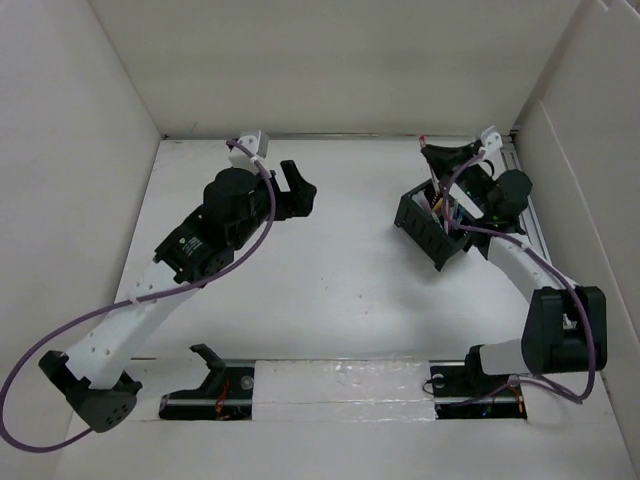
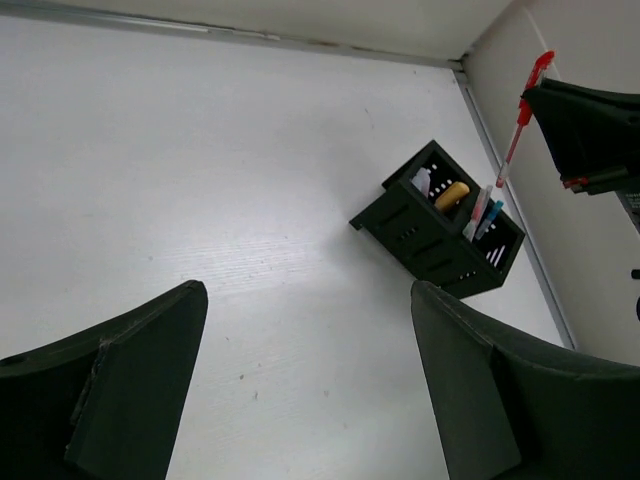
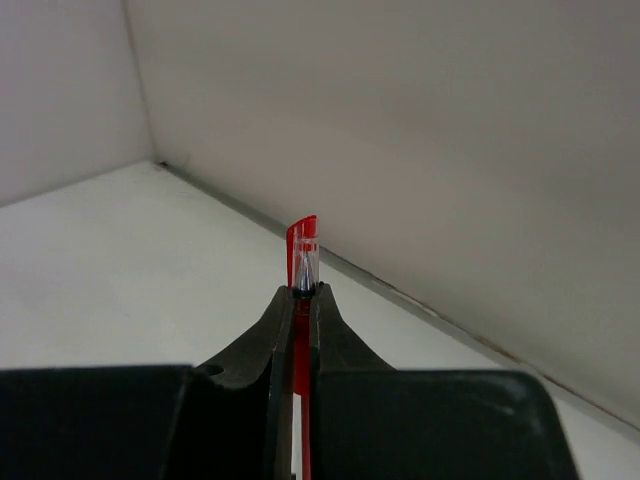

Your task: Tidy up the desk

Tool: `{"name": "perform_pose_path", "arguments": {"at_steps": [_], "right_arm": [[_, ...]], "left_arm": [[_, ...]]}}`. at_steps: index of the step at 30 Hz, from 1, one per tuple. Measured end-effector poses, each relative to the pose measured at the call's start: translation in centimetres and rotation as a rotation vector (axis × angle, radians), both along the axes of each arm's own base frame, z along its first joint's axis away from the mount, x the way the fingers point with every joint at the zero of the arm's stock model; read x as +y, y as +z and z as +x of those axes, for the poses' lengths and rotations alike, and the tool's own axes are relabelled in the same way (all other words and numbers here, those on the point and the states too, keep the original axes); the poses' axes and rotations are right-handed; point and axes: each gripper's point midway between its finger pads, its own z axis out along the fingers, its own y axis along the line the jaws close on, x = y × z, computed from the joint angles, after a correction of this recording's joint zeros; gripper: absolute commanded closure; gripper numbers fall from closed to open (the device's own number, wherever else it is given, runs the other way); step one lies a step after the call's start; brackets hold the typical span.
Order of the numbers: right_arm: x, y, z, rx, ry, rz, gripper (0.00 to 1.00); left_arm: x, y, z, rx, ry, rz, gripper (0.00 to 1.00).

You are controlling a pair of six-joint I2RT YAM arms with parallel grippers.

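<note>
**Left fingers (image 2: 140,390) wide over bare worktop (image 1: 340,290), right fingers (image 3: 328,330) pinching a red pen (image 3: 303,262)**

Your left fingers are spread wide with nothing between them. They hang above the worktop on its left half, and all you see in the gap is plain white surface. Your right fingers are squeezed narrow on the red pen, with its cap end poking up past the tips, and they're up off the worktop near the far right corner. The pen slants down toward the black holder (image 2: 440,225). That sits on the worktop right below those fingers, with a few pens and an orange thing in its slots. The pen's lower tip is in the air above the holder, not inside it.
</note>
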Motion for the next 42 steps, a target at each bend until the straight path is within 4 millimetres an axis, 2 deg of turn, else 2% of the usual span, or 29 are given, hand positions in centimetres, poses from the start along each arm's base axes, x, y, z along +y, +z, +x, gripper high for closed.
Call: {"name": "perform_pose_path", "arguments": {"at_steps": [1, 3, 5, 9, 11, 12, 20, 21, 23, 24, 25, 27, 29, 31, 36, 38, 39, 40, 41, 42], "right_arm": [[-2.2, -0.7, 0.2, -0.002, -0.031, 0.02, 1.0], [-3.3, -1.5, 0.3, -0.005, -0.021, 0.041, 1.0], [-4.4, -3.1, 0.6, 0.027, 0.014, 0.083, 1.0], [-7.4, -9.6, 1.5, 0.254, 0.008, 0.231, 1.0], [-8.4, -13.1, 1.3, 0.38, -0.014, 0.302, 1.0], [-8.7, -14.2, 0.9, 0.421, -0.021, 0.325, 1.0], [-8.7, -14.4, -1.1, 0.433, 0.005, 0.341, 1.0], [-8.9, -14.3, -1.3, 0.431, 0.001, 0.341, 0.85], [-9.4, -14.2, -1.6, 0.426, -0.006, 0.338, 0.67], [-9.5, -14.1, -1.7, 0.421, -0.009, 0.337, 0.52], [-9.7, -13.9, -1.9, 0.416, -0.012, 0.337, 0.46], [-9.9, -13.2, -2.2, 0.39, -0.013, 0.324, 0.35], [-9.9, -11.9, -2.5, 0.349, -0.008, 0.3, 0.29], [-9.9, -9.7, -2.8, 0.265, -0.003, 0.249, 0.25], [-9.5, -0.3, -3.8, -0.03, -0.048, 0.03, 0.25], [-8.4, 4.2, -4.6, -0.14, -0.081, -0.064, 0.27], [-7.6, 6.3, -5.2, -0.189, -0.097, -0.107, 0.36], [-6.6, 8.2, -6.1, -0.239, -0.101, -0.149, 0.54], [-5.6, 9.6, -7.0, -0.279, -0.102, -0.18, 0.54], [-4.5, 10.7, -8.1, -0.302, -0.097, -0.207, 0.9]], "left_arm": [[-0.4, -0.4, 0.0, 0.011, -0.014, 0.005, 0.21], [-0.7, -0.4, -0.1, 0.012, -0.032, 0.0, 0.21], [-1.0, 0.2, -0.1, -0.006, -0.047, -0.017, 0.21], [-1.6, 0.9, 0.1, -0.014, -0.068, -0.031, 0.2], [-1.9, 0.7, 0.2, -0.011, -0.073, -0.03, 0.2], [-2.0, 0.6, 0.3, -0.007, -0.076, -0.027, 0.2], [-2.4, 0.1, 0.7, 0.006, -0.079, -0.018, 0.2], [-2.5, 0.1, 0.7, 0.006, -0.079, -0.018, 0.2], [-2.5, 0.0, 0.8, 0.008, -0.079, -0.016, 0.2], [-2.5, 0.0, 0.8, 0.009, -0.079, -0.015, 0.2], [-2.5, -0.1, 0.8, 0.009, -0.079, -0.015, 0.19], [-2.6, -0.1, 0.8, 0.009, -0.079, -0.015, 0.19], [-2.6, -0.1, 0.8, 0.009, -0.079, -0.015, 0.19], [-2.6, 0.0, 0.8, 0.009, -0.079, -0.015, 0.18], [-2.6, 0.1, 0.8, 0.006, -0.078, -0.018, 0.15], [-2.6, 0.2, 0.8, 0.002, -0.079, -0.02, 0.14], [-2.6, 0.3, 0.9, 0.0, -0.079, -0.021, 0.13], [-2.6, 0.3, 0.9, -0.001, -0.079, -0.021, 0.11], [-2.6, 0.4, 0.9, -0.004, -0.08, -0.021, 0.11], [-2.5, 0.5, 0.8, -0.007, -0.079, -0.021, 0.1]]}}
